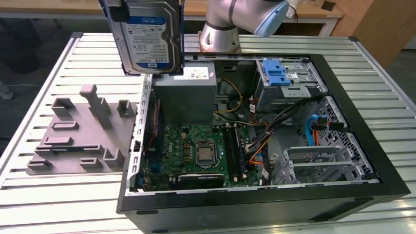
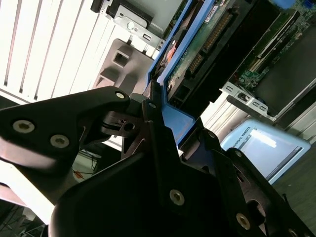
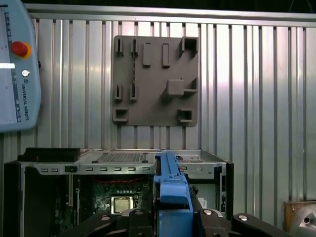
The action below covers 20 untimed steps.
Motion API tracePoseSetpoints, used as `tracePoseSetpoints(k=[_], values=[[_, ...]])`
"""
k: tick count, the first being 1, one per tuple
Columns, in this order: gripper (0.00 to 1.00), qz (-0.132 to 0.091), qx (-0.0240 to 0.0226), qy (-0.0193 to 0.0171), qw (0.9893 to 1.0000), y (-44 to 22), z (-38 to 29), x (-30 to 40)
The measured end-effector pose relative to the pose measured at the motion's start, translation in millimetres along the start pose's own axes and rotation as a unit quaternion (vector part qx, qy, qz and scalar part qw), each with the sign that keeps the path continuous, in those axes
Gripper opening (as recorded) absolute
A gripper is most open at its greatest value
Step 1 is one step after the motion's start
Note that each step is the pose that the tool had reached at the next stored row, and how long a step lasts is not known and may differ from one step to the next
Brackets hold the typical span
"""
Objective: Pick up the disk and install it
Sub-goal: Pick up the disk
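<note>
The disk (image 1: 148,41) hangs upright in the air, its blue-and-white label facing the exterior view, blue rails along its sides. It is high above the far-left corner of the open computer case (image 1: 364,187), over the case's left wall. My gripper (image 1: 140,6) is shut on the disk's upper end at the frame's top edge. In both wrist views the black fingers (image 3: 217,219) clamp the blue rail (image 3: 171,190); the disk's green circuit side (image 2: 205,47) shows beyond the gripper (image 2: 165,126).
Inside the case are a grey power-supply box (image 1: 185,90), a motherboard (image 1: 198,153) and a silver cage with a blue latch (image 1: 281,74). A grey fixture plate (image 1: 75,134) lies on the slatted table at the exterior view's left. A teach pendant (image 3: 17,64) lies nearby.
</note>
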<state>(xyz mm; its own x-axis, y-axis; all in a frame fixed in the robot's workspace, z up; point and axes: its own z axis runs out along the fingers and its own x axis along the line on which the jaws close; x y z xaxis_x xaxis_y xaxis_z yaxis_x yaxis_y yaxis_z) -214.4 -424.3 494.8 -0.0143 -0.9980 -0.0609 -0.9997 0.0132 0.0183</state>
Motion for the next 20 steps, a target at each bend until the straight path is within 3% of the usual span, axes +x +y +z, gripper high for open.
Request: tracePoseSetpoints(k=[7, 15, 20], values=[[0.36, 0.0, 0.0, 0.0003, 1.0, -5.0, -0.1, -0.2], [0.36, 0.0, 0.0, 0.0002, 1.0, -23.2, -0.4, -0.4], [0.36, 0.0, -0.0001, 0.0002, 1.0, -41.8, -0.7, -0.6]])
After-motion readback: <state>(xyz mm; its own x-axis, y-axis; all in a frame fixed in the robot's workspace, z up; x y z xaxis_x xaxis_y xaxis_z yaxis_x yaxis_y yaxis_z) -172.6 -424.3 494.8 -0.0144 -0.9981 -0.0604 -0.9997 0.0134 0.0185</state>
